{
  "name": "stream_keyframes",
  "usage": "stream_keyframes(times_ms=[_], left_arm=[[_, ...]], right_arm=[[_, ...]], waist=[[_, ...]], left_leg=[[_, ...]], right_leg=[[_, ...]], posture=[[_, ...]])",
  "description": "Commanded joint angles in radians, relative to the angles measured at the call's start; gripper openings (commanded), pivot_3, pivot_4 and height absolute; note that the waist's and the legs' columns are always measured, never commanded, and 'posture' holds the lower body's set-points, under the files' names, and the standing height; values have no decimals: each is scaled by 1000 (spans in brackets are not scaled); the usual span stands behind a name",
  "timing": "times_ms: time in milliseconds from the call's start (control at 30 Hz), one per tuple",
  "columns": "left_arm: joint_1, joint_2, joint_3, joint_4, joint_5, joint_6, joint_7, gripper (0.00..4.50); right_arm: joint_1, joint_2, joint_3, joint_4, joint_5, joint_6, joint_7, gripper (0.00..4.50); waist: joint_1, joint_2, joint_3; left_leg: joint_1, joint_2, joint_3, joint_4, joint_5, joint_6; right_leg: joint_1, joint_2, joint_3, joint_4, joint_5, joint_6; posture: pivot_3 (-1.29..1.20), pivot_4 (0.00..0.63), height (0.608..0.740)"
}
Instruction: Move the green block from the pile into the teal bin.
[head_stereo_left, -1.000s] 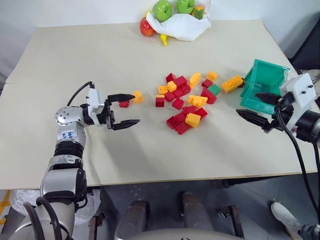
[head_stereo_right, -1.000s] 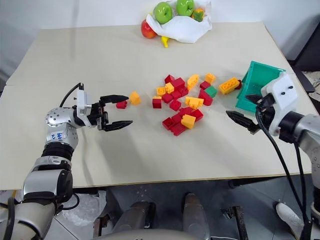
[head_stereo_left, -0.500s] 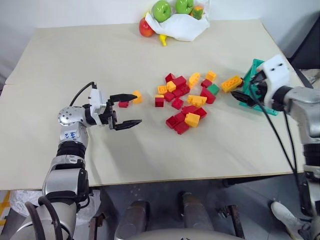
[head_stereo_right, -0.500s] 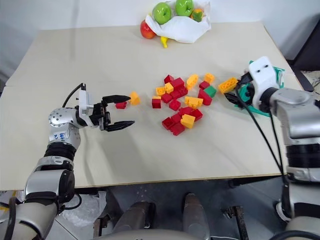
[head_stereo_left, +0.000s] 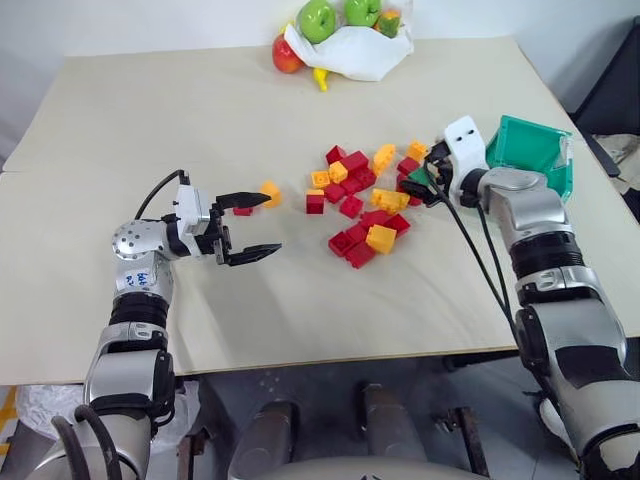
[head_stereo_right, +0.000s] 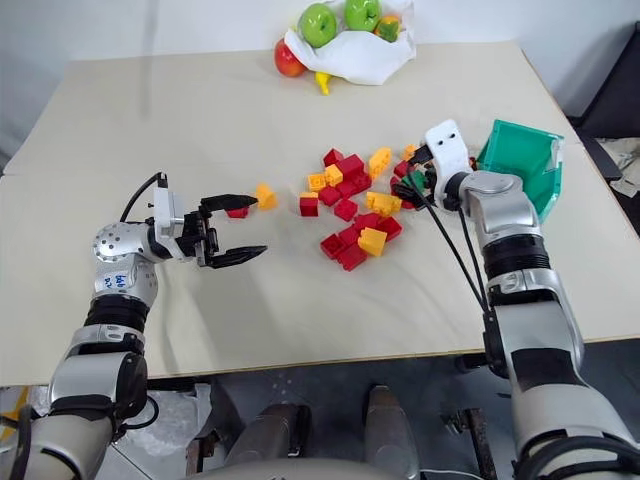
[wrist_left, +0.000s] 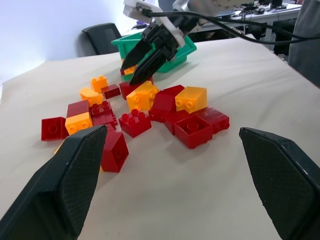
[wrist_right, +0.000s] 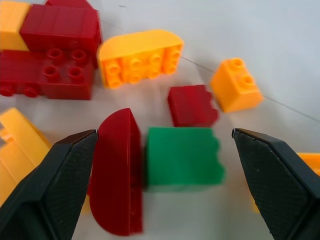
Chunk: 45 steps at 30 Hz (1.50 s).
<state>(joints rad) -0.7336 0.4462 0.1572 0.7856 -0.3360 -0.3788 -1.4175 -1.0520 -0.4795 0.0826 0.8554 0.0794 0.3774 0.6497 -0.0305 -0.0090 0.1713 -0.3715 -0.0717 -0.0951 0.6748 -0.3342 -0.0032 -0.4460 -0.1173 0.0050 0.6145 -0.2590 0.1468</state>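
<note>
A: What sits nearest the robot?

B: The left gripper (head_stereo_left: 250, 222), matte black fingers with a cross-hatched grip texture, jaws spread wide and empty above the bare table (head_stereo_left: 150, 120). Just past its upper fingertip lie a small red brick (head_stereo_left: 243, 209) and an orange-yellow brick (head_stereo_left: 270, 192), apart from the rest.

A: And the surface?

B: A smooth, pale beige tabletop with a thin seam line near its left edge. Grey floor shows beneath the front edge.

A: Where is the green block?

B: The green block (wrist_right: 184, 157) lies on the table at the right edge of the pile (head_stereo_left: 365, 205), its glossy plastic side facing up, pressed against a red half-round brick (wrist_right: 117, 172). The right gripper (head_stereo_left: 418, 185) hovers over it with its fingers fully apart, one on each side, holding nothing. From the head views the block is mostly covered by those fingers.

A: The pile itself?

B: Shiny studded bricks, red and orange-yellow, some square, some with rounded ends, loosely scattered.

A: Beyond that?

B: The teal bin (head_stereo_left: 530, 150), hard plastic with sloped walls, stands just right of the pile, partly hidden by the right wrist. At the far edge, green apples (head_stereo_left: 318, 18) and a red one rest on a crumpled white cloth (head_stereo_left: 355, 50), cut off by the frame. A black office chair (wrist_left: 102, 37) stands against a pale wall.
</note>
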Motion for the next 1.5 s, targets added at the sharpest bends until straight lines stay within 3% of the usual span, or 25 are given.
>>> stream_keyframes(times_ms=[33,267,633,1100,1233,1500], left_arm=[[7,12,13,-47,-25,3,15,4500],[32,20,18,-84,-32,11,36,4500],[50,23,17,-103,-37,13,51,4500],[56,15,14,-113,-41,12,60,4500],[57,15,13,-114,-42,11,61,4500],[57,10,11,-115,-43,14,67,4500]], right_arm=[[-20,9,6,99,-40,-23,-2,4481],[-57,-1,-23,115,-37,-52,31,4481],[-88,-169,16,47,-145,-127,122,4481],[-88,-177,24,176,-221,-253,33,4481],[-37,-172,28,77,-194,-218,154,4481],[170,-197,40,-345,-82,26,431,4481]], waist=[[0,0,0],[0,1,1],[2,3,2],[0,3,2],[0,3,2],[5,4,2]], left_leg=[[0,0,0,1,0,0],[0,1,-1,4,0,0],[-1,-1,0,3,0,0],[0,-1,1,5,0,0],[0,-1,1,5,0,0],[-1,0,0,6,0,0]], right_leg=[[0,0,0,1,0,0],[0,-1,1,4,0,0],[-1,-1,1,4,0,0],[0,0,2,5,0,0],[0,0,2,5,0,0],[-1,-1,1,5,0,0]], posture=[[0,150,740],[0,150,740],[0,150,740],[0,150,740],[0,150,740],[0,150,740]])
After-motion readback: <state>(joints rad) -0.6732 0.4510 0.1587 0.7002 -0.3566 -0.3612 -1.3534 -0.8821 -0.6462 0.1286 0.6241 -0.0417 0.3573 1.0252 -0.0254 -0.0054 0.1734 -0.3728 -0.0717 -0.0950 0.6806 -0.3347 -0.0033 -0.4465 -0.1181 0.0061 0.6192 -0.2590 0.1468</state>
